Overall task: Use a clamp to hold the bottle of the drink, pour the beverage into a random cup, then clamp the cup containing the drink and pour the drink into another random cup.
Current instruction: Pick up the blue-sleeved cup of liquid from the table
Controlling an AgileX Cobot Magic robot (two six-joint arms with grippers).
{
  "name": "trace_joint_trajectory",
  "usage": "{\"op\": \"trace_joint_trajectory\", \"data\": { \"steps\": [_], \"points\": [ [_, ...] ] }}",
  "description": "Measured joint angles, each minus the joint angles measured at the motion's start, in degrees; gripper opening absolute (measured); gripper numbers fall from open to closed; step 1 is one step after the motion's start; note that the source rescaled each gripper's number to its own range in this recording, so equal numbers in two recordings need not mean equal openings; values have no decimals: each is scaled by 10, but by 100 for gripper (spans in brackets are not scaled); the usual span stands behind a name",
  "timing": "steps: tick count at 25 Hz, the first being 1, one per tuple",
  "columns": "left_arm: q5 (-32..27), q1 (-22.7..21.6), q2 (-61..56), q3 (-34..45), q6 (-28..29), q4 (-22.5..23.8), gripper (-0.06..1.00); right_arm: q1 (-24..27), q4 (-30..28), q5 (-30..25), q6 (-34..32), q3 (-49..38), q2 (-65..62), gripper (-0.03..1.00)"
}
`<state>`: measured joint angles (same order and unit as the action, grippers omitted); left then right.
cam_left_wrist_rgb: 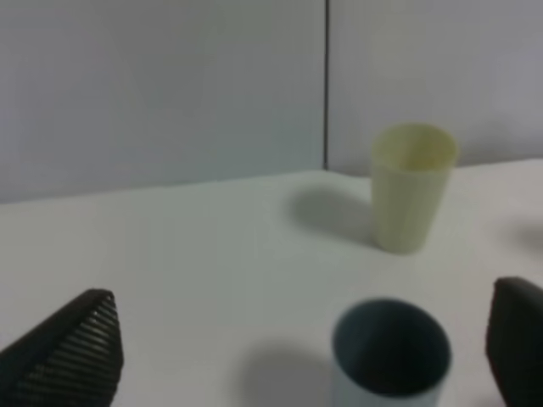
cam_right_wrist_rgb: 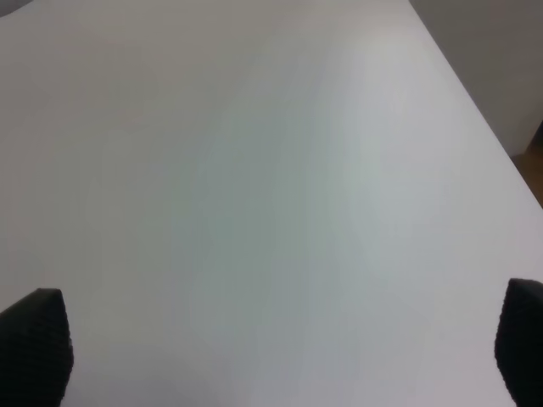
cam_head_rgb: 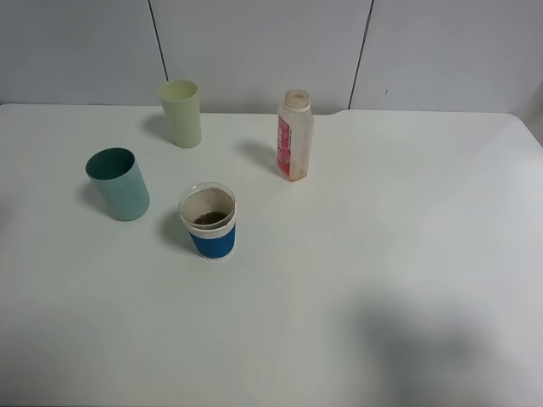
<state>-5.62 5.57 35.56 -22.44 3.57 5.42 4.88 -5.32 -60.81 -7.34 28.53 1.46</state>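
Note:
A drink bottle (cam_head_rgb: pixel 294 136) with a red label stands upright and uncapped at the back middle of the white table. A pale green cup (cam_head_rgb: pixel 181 113) stands back left. A teal cup (cam_head_rgb: pixel 118 183) stands left. A white cup with a blue sleeve (cam_head_rgb: pixel 209 220) holds dark drink at its bottom. Neither gripper shows in the exterior high view. My left gripper (cam_left_wrist_rgb: pixel 297 356) is open and empty, facing the teal cup (cam_left_wrist_rgb: pixel 390 356) and the pale green cup (cam_left_wrist_rgb: pixel 412 186). My right gripper (cam_right_wrist_rgb: pixel 280 348) is open and empty over bare table.
The white table (cam_head_rgb: pixel 382 254) runs to a grey panelled wall (cam_head_rgb: pixel 254 42) at the back. Its right edge shows in the right wrist view (cam_right_wrist_rgb: pixel 475 93). A soft shadow lies on the table at the front right (cam_head_rgb: pixel 416 339).

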Motion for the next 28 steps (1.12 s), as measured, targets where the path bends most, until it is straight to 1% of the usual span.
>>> {"op": "trace_joint_trajectory", "data": {
  "steps": [3, 8, 14, 20, 23, 28],
  "points": [
    [27, 0, 1, 36, -2, -16, 59, 0, 0, 0, 0, 0, 0, 100],
    [41, 0, 1, 62, -3, -20, 58, 0, 0, 0, 0, 0, 0, 100],
    [44, 0, 13, 75, -2, -23, 56, 0, 0, 0, 0, 0, 0, 100],
    [56, 2, 73, 76, 5, -23, 56, 0, 0, 0, 0, 0, 0, 100],
    [73, 28, 102, 76, 7, -23, 56, 0, 0, 0, 0, 0, 0, 100],
    [97, 87, 142, 76, 7, -44, 56, 0, 0, 0, 0, 0, 0, 100]
  ]
}}
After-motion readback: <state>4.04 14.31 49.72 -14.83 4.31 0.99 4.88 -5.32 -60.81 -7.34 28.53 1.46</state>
